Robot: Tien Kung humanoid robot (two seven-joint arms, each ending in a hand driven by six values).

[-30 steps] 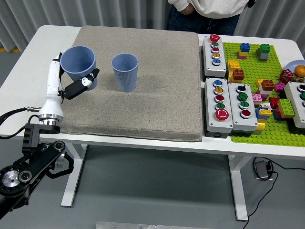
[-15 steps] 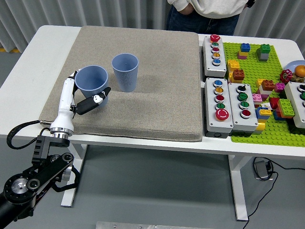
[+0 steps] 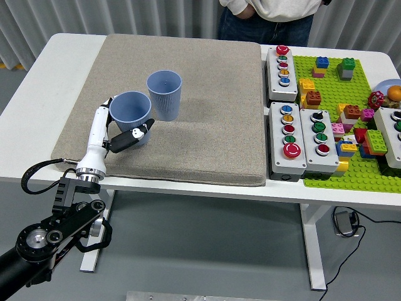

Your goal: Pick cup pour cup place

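Two blue ribbed cups are on the grey mat point(image 3: 200, 132). One cup point(image 3: 164, 94) stands upright near the mat's middle left. My left hand point(image 3: 122, 135) is shut on the other cup point(image 3: 131, 113), held upright just left of and in front of the standing cup, close to it. The thumb wraps the cup's front and the white fingers go behind its left side. I cannot see whether the held cup rests on the mat. My right hand does not show.
Three grey button boxes point(image 3: 283, 63) point(image 3: 289, 138) point(image 3: 318, 133) line the mat's right edge. Beyond them lies a green baseplate point(image 3: 351, 169) with many toy bricks. A person point(image 3: 269, 15) stands at the far side, hands off the table.
My left hand has carried its cup right and toward the near side of the mat, from the mat's left edge to beside the standing cup. The standing cup has not moved.
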